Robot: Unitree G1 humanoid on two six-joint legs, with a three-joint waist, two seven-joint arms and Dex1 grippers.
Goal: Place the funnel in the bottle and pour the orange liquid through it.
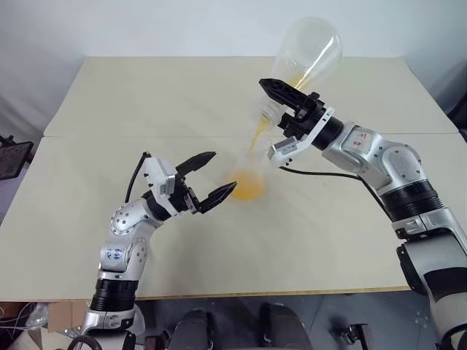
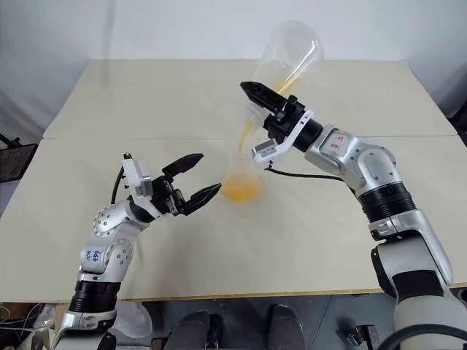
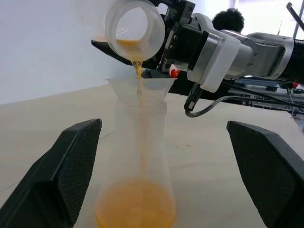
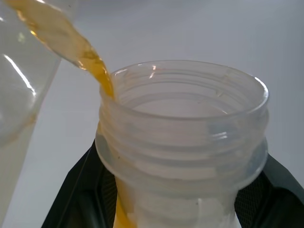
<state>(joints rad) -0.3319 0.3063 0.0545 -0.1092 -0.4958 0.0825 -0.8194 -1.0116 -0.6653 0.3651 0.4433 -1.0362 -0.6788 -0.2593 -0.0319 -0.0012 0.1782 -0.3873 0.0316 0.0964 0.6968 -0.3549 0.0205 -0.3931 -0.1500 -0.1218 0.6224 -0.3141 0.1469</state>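
Observation:
A small clear bottle (image 2: 241, 182) stands on the table with the clear funnel (image 3: 137, 88) seated in its neck. Orange liquid (image 3: 135, 204) pools in its base. My right gripper (image 1: 271, 109) is shut on the neck of a large clear flask (image 1: 310, 47), tipped mouth-down over the funnel. A thin orange stream (image 3: 138, 76) runs from the flask's mouth into the funnel. My left gripper (image 1: 222, 171) is open just left of the bottle. In the left wrist view its fingers (image 3: 71, 166) flank the bottle without touching it.
The pale table (image 1: 146, 95) has a seam running across its middle and free room on all sides of the bottle. A black cable (image 1: 328, 175) hangs under my right wrist. A person's head (image 3: 228, 19) shows beyond the table.

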